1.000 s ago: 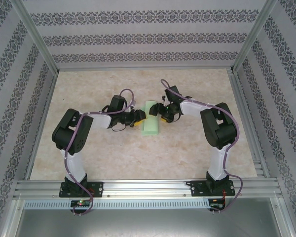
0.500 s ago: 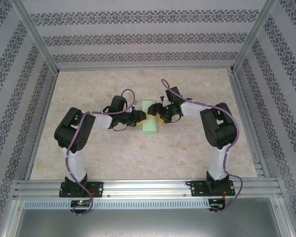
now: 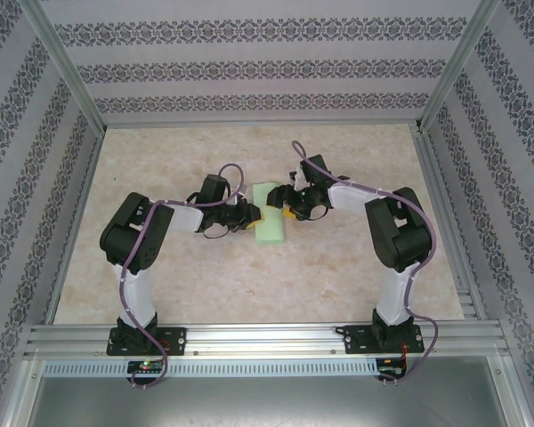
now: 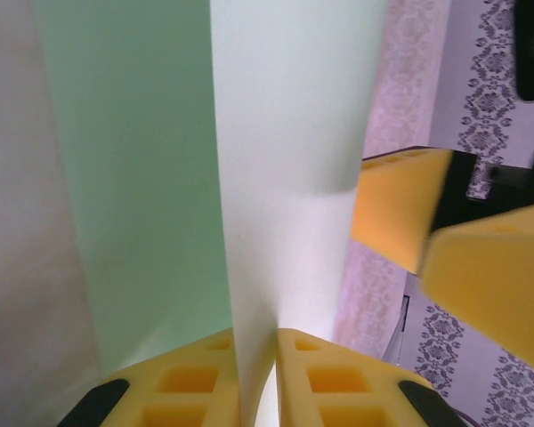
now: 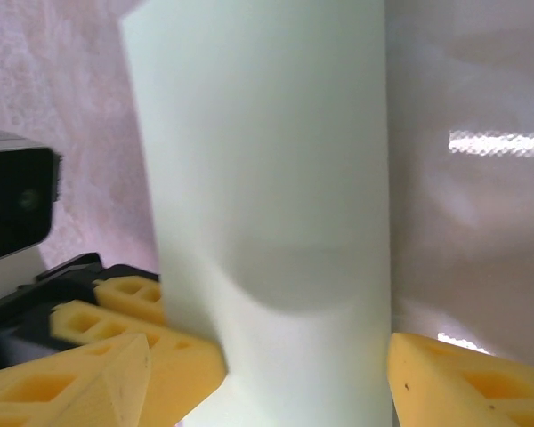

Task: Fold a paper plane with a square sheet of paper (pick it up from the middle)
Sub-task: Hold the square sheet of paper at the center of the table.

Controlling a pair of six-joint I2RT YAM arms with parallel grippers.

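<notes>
- The left fingers [image 3: 252, 212] have gone from well apart to a tight pinch on the near long edge of the square sheet of paper [image 3: 270, 213]. The left wrist view shows that edge lifted between them.
- The right fingers [image 3: 289, 207] stay wide, only slightly narrower, straddling the sheet's far side and gripping nothing.
- The sheet, folded to a long strip, lies unmoved at the middle of the bench [image 3: 205, 276].
- Judgement: a flap is secured and the next fold can start, but the plane is far from done.
</notes>
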